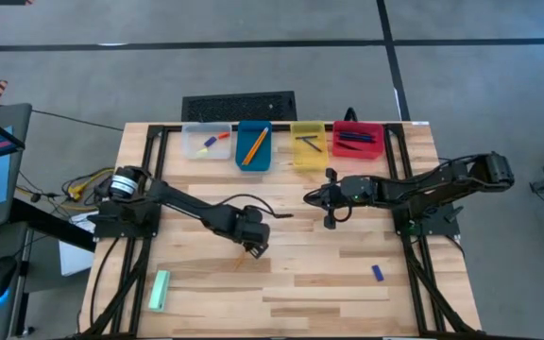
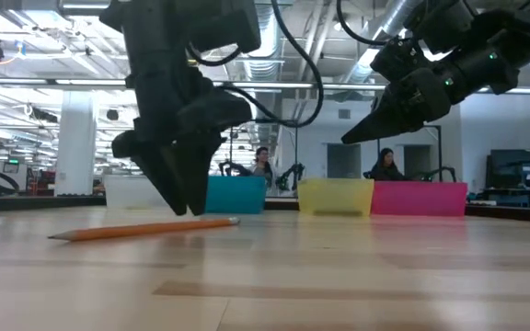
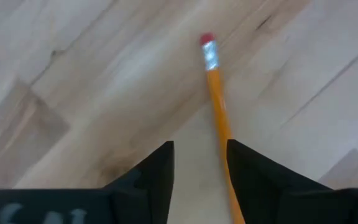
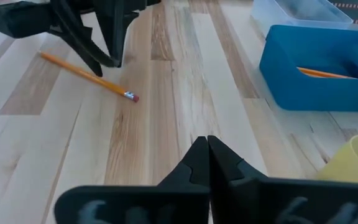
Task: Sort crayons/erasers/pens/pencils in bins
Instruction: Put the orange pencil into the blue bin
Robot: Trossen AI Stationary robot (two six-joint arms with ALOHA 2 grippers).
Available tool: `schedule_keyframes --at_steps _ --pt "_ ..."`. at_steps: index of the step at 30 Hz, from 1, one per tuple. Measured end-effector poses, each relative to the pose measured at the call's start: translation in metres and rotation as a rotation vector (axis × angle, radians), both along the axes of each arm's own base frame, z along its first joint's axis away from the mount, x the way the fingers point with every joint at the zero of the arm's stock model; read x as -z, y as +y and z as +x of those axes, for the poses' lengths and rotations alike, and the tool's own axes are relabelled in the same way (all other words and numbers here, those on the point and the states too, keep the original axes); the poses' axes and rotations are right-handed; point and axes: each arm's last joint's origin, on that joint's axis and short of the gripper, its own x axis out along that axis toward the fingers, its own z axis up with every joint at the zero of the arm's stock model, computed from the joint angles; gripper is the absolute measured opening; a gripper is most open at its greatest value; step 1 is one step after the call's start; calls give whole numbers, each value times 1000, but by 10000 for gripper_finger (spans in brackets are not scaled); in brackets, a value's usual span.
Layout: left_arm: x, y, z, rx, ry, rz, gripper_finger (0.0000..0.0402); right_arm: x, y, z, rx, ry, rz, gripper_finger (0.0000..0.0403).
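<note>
While your left gripper [image 3: 199, 163] stands with jaws open astride the pencil [image 3: 219, 121] lying on the tabletop [image 1: 329, 274], the right gripper [image 4: 207, 155] hovers closed. Bins [image 1: 254, 146] already hold items; only the high view shows a blue eraser [image 1: 377, 273] waiting.

Four small rectangular plastic bins are lined up in a row along the upper middle of the high view: a clear bin [image 1: 206, 142], a blue bin [image 1: 254, 146], a yellow bin [image 1: 308, 144] and a red bin [image 1: 358, 140]. An orange-red eraser and a blue one are seen in the clear bin, long orange pencils in the blue bin, dark pens in the red bin. A long thin orange pencil [image 2: 145, 229] with a red rubber tip is laid flat on the wood near the centre. A small blue eraser block [image 1: 378, 273] is found at the lower right.
</note>
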Motion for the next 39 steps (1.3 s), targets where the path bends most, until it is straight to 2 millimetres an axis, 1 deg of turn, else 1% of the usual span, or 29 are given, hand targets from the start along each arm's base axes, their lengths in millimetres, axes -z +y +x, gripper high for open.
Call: schedule_keyframes --at_steps 4,9,16,21,28,31,36,39 --pt "5 -1 2 -15 4 -31 141 0 0 0 -1 1 0 4" --pt "1 -1 2 -10 -18 -14 142 0 0 0 -1 -1 -1 3" --pt "-4 0 4 4 -40 -38 142 0 0 0 -2 -2 -1 4" --pt "11 -3 3 9 23 -38 142 0 0 0 -2 -3 0 3" --pt "13 -2 2 -7 45 -1 141 0 0 0 -3 -4 0 4" --pt "15 -1 -1 17 75 -11 125 0 0 0 -3 -3 0 3" --pt "24 -4 -3 114 130 -32 70 0 0 0 -4 -3 -2 6" --pt "24 -5 -4 160 152 -28 44 0 0 0 -4 -2 -3 5"
